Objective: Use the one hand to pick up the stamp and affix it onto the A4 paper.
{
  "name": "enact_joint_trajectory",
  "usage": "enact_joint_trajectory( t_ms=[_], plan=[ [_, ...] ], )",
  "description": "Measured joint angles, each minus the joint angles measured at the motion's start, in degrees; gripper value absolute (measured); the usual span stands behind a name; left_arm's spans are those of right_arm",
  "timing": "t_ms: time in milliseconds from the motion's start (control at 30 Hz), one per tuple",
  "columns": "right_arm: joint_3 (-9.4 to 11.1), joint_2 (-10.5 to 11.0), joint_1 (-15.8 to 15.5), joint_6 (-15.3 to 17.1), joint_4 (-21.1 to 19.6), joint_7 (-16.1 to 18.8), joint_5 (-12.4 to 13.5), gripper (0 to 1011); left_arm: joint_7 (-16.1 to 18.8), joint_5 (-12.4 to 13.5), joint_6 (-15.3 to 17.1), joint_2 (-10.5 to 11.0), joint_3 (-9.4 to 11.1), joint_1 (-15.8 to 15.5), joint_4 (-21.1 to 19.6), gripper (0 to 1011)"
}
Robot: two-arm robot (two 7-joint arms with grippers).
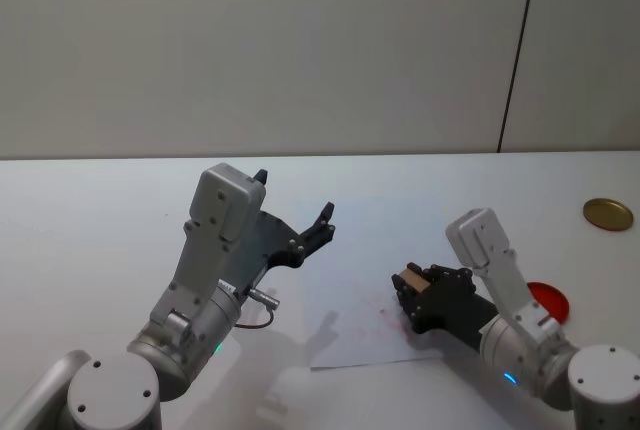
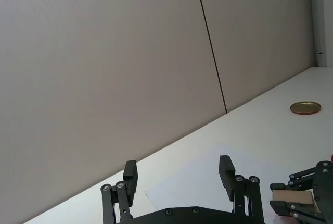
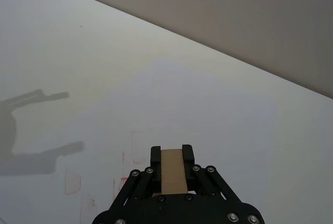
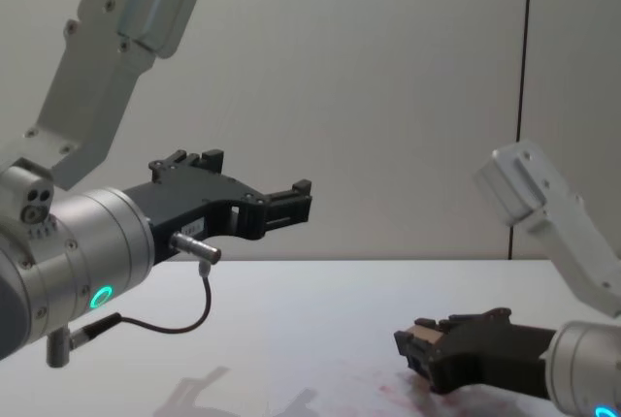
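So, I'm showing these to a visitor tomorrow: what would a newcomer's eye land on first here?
Most likely the right gripper, shut on the light-tan stamp and held low over the A4 paper, which carries faint red smudges. Next comes the left gripper, open and raised on the left, and then the red ink pad lying on the table at the right.

Two hands are in play: the left hand [image 1: 293,197] and the right hand [image 3: 171,152]. One stamp [image 1: 408,276], one A4 paper [image 1: 355,250], one red ink pad [image 1: 552,300], one round gold lid [image 1: 608,214] — on one worktop [image 1: 100,210].
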Motion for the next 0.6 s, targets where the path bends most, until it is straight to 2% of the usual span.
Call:
enact_joint_trajectory(
  t_ms=[333, 500, 600],
  plan=[
    [0.0, 0.2, -0.8, -4.8, 2.1, -1.2, 1.2, 219, 0.0, 0.0, 0.0, 0.0, 0.0, 0.0, 0.0, 993],
    [0.2, 0.2, -1.2, -6.8, 3.2, -1.7, 3.0, 220, 0.0, 0.0, 0.0, 0.0, 0.0, 0.0, 0.0, 993],
    [0.5, 0.3, -1.4, -8.2, 3.9, -1.9, 5.1, 219, 0.0, 0.0, 0.0, 0.0, 0.0, 0.0, 0.0, 993]
  ],
)
